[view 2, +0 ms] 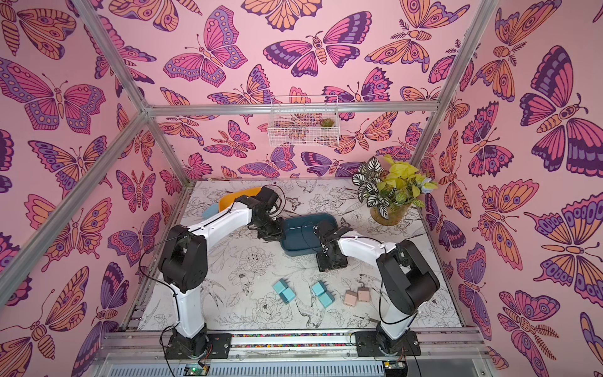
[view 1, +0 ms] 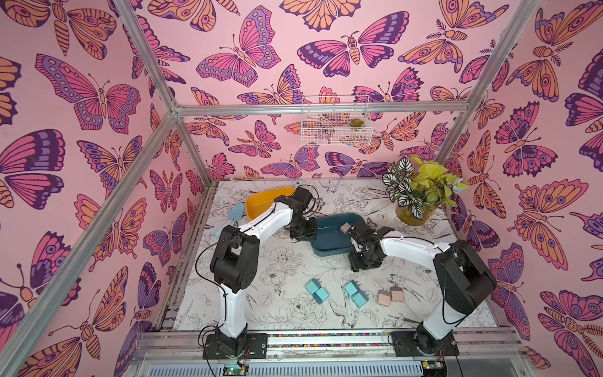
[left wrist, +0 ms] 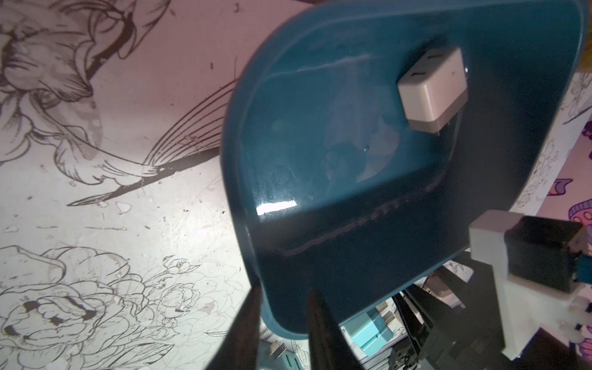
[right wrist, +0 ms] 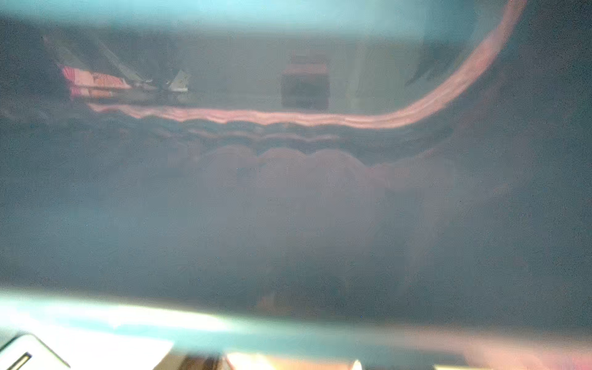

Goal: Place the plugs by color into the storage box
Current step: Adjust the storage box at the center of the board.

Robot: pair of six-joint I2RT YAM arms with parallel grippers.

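Left wrist view: left gripper (left wrist: 282, 294) clamps dark teal tray (left wrist: 230, 153) rim, pink plug (left wrist: 431, 86) inside. Cannot tell right gripper (view 1: 354, 235) state. Next, probably: grasp tray rim with right gripper.

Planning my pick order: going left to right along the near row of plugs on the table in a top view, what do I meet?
Teal plug pair → second teal plug pair → pink plug pair.
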